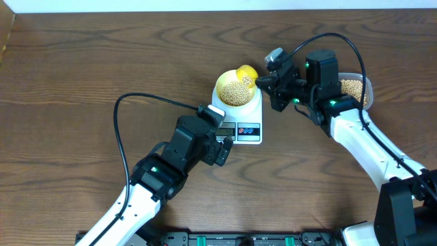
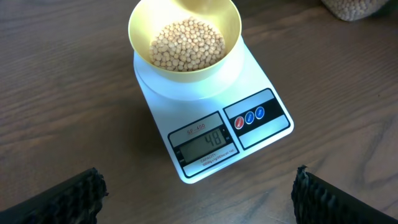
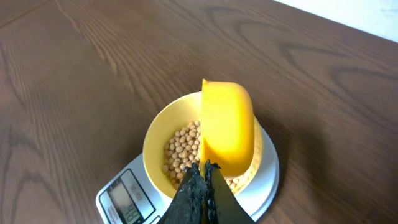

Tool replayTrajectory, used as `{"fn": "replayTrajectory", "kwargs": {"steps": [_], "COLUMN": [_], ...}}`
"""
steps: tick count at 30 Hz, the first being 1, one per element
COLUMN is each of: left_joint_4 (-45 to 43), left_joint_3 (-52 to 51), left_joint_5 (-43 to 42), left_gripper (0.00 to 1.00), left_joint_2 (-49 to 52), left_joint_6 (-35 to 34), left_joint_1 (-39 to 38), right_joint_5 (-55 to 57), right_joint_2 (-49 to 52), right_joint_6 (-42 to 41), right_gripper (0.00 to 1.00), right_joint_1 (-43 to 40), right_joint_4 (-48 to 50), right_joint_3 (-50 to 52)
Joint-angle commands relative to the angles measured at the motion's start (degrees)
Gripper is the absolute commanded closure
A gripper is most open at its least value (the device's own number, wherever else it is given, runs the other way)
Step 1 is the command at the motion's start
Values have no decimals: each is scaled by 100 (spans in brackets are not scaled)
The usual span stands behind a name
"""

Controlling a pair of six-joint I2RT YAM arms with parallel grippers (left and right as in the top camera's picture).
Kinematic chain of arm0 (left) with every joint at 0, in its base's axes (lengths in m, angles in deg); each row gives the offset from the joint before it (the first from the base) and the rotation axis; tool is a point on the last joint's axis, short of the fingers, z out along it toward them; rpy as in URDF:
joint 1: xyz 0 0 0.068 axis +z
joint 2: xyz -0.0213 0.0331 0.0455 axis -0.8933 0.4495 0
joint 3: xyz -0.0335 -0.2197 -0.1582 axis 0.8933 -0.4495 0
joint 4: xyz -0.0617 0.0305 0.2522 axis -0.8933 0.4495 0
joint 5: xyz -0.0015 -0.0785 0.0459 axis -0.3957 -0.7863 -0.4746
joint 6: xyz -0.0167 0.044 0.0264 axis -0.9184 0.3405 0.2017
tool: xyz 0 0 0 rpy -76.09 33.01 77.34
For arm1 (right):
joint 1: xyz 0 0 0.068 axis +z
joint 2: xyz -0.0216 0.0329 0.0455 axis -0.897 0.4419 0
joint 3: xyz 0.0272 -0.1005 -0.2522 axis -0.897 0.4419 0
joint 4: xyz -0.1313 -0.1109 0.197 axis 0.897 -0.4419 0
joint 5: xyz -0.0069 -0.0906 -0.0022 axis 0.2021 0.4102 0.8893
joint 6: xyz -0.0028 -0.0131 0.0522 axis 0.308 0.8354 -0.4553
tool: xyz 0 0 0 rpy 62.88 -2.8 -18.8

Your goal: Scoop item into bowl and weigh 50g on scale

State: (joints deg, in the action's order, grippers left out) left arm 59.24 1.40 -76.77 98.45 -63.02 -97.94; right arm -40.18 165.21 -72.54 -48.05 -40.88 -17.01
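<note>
The pale-yellow bowl sits on the white scale and holds many tan beans. The scale's display reads 48. My right gripper is shut on the yellow measuring spoon, whose head is tipped on its side over the bowl. My left gripper is open and empty just in front of the scale, its fingers apart either side.
A clear plastic tub of more beans stands at the right, behind my right arm; its corner shows in the left wrist view. The table is dark wood. A black cable loops at the left.
</note>
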Motion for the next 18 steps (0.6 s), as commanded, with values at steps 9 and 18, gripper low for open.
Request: {"fn": "replayTrajectory", "kwargs": {"steps": [9,18], "left_joint_4": [-22,-22], "left_joint_3": [9,9], "left_joint_5": [68,68], "left_gripper": [2,2], "left_joint_2": [11,11], "left_joint_6": [-90,-90], "left_joint_1": [24,24], "right_joint_5": [2,92], "right_joint_2": [28,28], "right_joint_6": [177,116], "right_gripper": [99,99], "right_joint_1": [-20,22], "right_joint_4": [66,15], "right_joint_3": [-4,-4]}}
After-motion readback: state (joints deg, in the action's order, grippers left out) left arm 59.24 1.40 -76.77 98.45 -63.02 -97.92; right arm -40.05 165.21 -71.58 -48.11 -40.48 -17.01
